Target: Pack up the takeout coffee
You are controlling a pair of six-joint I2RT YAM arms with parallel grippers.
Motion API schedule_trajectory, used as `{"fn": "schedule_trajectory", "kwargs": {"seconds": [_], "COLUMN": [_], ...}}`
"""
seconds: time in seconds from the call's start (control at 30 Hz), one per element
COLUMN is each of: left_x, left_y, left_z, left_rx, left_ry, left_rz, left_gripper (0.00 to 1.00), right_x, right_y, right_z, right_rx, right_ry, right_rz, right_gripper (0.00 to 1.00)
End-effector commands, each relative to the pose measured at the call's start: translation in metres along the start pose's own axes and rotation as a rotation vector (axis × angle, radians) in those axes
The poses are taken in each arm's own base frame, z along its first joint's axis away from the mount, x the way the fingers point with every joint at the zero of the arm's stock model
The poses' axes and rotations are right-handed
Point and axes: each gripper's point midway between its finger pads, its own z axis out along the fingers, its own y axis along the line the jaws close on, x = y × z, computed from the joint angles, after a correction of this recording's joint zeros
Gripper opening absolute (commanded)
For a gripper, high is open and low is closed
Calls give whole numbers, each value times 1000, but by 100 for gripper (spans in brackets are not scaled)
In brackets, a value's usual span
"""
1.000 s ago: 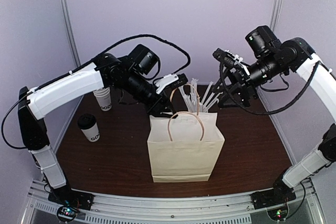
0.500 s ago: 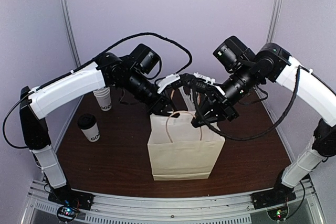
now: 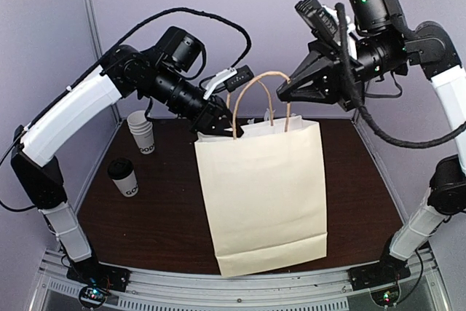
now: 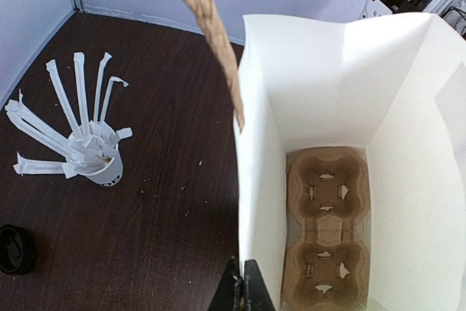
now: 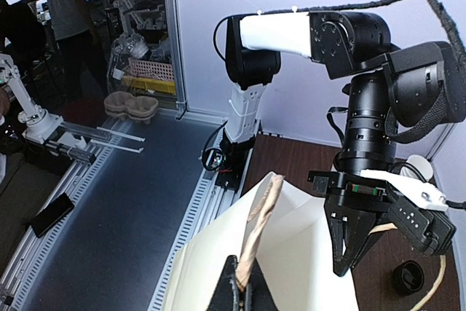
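Bag (image 3: 262, 194) first, folks: a big plain paper one, mouth up, hanging between both arms over the dark table (image 3: 364, 180). We've got the left arm (image 3: 73, 107) arching high from its base, then bending down and in, and its gripper (image 4: 240, 289) is pinched tight on the bag's left rim. The right arm (image 3: 444, 85) rises tall and folds back over the bag. Its gripper (image 5: 242, 285) is clamped on a twisted paper handle (image 5: 258, 213), with almost no gap between the fingers.

Down inside, we see a brown pulp carrier (image 4: 324, 231) lying flat on the bottom.

Off to the left, well clear of the bag, there's a stack of cups (image 3: 143, 135) with black letters that we read as GO-something. Just nearer to us stands the coffee (image 3: 124, 178). It's upright, long axis vertical and black dome lid on top, with the same GO lettering near its base. Nothing is gripping it. Beside the bag sits a straw cup (image 4: 98, 162), its white straws fanned out.
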Motion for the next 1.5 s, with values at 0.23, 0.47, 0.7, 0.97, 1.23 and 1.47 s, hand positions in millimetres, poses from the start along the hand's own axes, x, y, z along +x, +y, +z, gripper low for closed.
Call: {"fn": "schedule_trajectory", "kwargs": {"seconds": [0.23,0.47,0.7,0.97,1.23,1.47], "left_x": [-13,-7,20,12,37,58], "left_y": [-11,-7,16,18,2,9], "left_z": [-37,-32,-10,-15,-1,35], "left_rx": [-49,-57,-121,-150,-76,-49], "left_ry": [-43,-21,42,-28,35,111], "left_rz": [13,19,-17,6,24,8], "left_gripper": [0,0,62,98,95,54], "right_x": [-13,-4,34,47,75,104], "right_y": [2,-2,7,4,-28,-54], "right_z": [6,14,12,-26,-55,-65], "right_rx": [-54,-68,-72,49,169,232], "right_ry": [-42,-15,96,142,152,149], "right_rz": [17,40,-2,-31,79,190], "right_gripper": [0,0,57,72,73,73]}}
